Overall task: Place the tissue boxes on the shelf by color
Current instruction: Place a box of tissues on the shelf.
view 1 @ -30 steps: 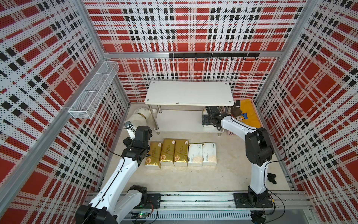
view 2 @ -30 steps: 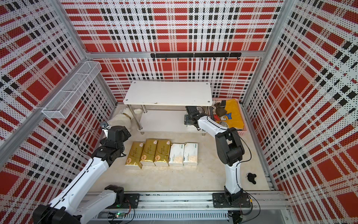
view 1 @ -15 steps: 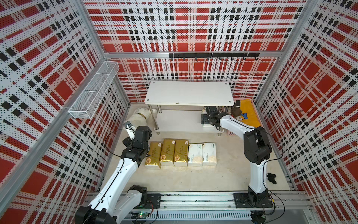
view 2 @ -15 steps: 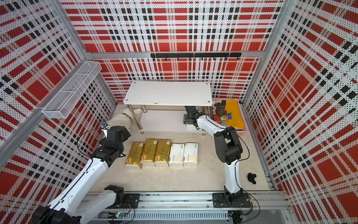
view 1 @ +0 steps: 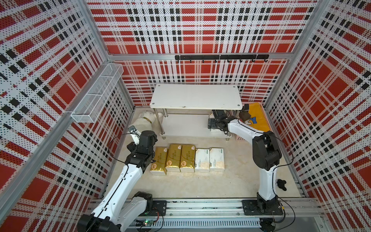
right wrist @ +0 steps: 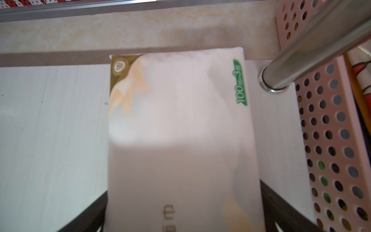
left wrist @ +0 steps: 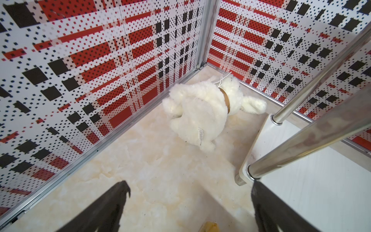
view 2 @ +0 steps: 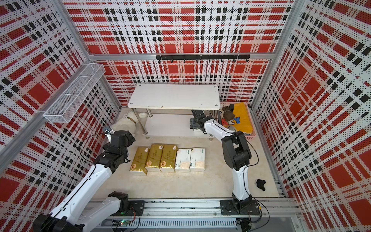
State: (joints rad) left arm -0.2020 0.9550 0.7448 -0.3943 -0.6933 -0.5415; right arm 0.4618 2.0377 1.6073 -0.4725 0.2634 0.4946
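Shelf: 2 white boards, chrome legs. On the floor before it, 5 tissue boxes in a row, 3 gold, 2 white. White pack lies on the lower board; a skewed withdrawal could drag it off. Right gripper straddles it, grip indeterminate; left gripper spread, empty.

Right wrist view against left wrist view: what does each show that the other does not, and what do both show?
Only the right wrist view: a white tissue pack lying on the shelf's lower board, and a pink crate. Only the left wrist view: a white plush toy in the floor corner. Both: that board, a chrome leg, marbled floor.
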